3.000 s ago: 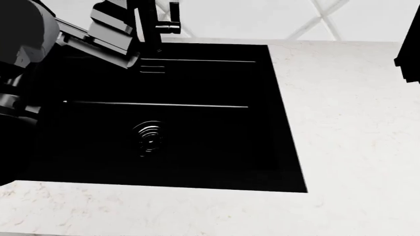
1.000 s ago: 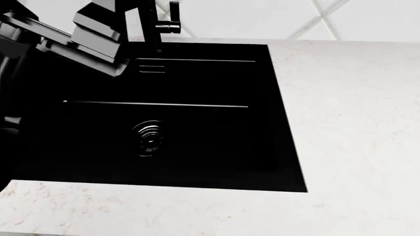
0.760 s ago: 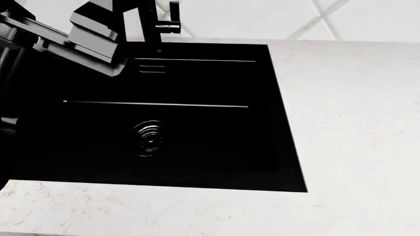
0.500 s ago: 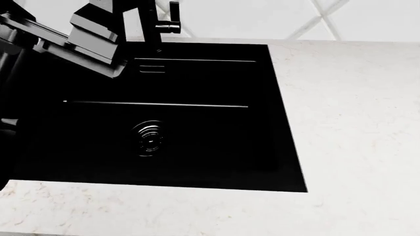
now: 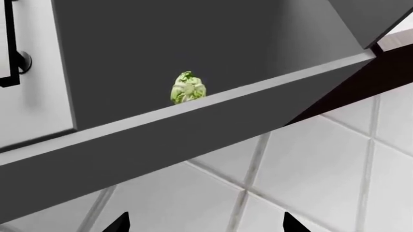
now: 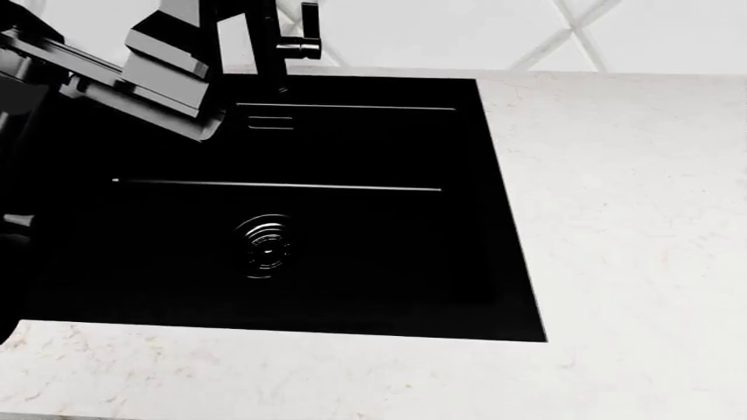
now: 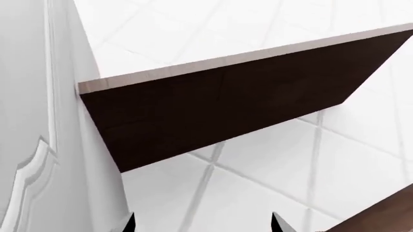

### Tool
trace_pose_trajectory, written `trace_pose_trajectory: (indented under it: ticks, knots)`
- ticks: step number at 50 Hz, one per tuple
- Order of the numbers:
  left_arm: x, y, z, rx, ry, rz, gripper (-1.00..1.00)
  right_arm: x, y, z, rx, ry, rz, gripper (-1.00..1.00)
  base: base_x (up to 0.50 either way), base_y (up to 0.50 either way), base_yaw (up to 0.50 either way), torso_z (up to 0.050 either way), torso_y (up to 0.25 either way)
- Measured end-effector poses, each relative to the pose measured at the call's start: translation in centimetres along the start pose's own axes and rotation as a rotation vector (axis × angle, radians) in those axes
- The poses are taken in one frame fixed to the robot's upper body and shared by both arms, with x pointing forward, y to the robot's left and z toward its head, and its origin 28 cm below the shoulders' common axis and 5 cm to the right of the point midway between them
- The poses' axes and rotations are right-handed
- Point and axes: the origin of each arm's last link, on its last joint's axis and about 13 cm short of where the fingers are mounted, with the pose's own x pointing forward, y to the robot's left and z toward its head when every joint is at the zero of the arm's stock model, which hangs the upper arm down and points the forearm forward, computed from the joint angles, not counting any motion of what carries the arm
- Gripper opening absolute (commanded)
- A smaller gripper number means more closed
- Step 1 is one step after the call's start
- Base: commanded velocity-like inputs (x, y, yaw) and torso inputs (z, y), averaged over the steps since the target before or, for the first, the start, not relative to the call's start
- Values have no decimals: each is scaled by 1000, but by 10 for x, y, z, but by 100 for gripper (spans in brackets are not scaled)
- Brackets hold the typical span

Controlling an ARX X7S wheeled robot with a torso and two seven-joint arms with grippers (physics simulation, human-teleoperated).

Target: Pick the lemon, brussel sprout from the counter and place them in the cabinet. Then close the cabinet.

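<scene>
Looking through your left wrist view, you find the brussel sprout (image 5: 187,88) sitting on the grey floor of the open cabinet (image 5: 193,43), just behind the front lip of its shelf, upright and apart from the side walls. Item: the left tool (image 5: 202,223), only two dark fingertips showing at the frame edge, spread wide with nothing between them, so you have it released. Item: white diamond-set wall tiles (image 5: 310,174) below the cabinet. Item: a white cabinet door with a black handle (image 5: 14,58) beside the opening. In your right wrist view, the right tool (image 7: 203,223) likewise shows two dark tips set well apart and bare, released. Item: a dark brown panel (image 7: 232,101) with a pale edge, against the same white tiles. In your head view, the worktop (image 6: 631,227) lies white and faintly speckled around the black sink (image 6: 280,210), with a round drain (image 6: 266,247) in its floor and a black tap (image 6: 286,39) at its back edge. Item: the left arm (image 6: 129,70), raised over the sink's far left corner. The lemon appears in none of your views.
</scene>
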Motion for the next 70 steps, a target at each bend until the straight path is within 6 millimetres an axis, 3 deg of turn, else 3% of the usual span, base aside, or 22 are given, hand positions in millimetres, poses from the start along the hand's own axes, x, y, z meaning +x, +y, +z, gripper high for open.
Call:
trace_pose_trajectory:
  ticks: [12,34,56,70]
  knots:
    - [0,0,-2,1,3,4,100,13,15,10,138,5,84,100,0,0,0,1,4]
    - [0,0,-3,1,5,5,100,18,58,-4,308,128,289,100,0,1,1,1,1]
    - [-2,-1,-3,-14,2,-1,100,12,96,-10,74,161,524,100,0,4,4,0,0]
    - [-2,-1,-4,-22,-2,-2,100,11,107,-8,-166,98,563,100,0,2,3,0,0]
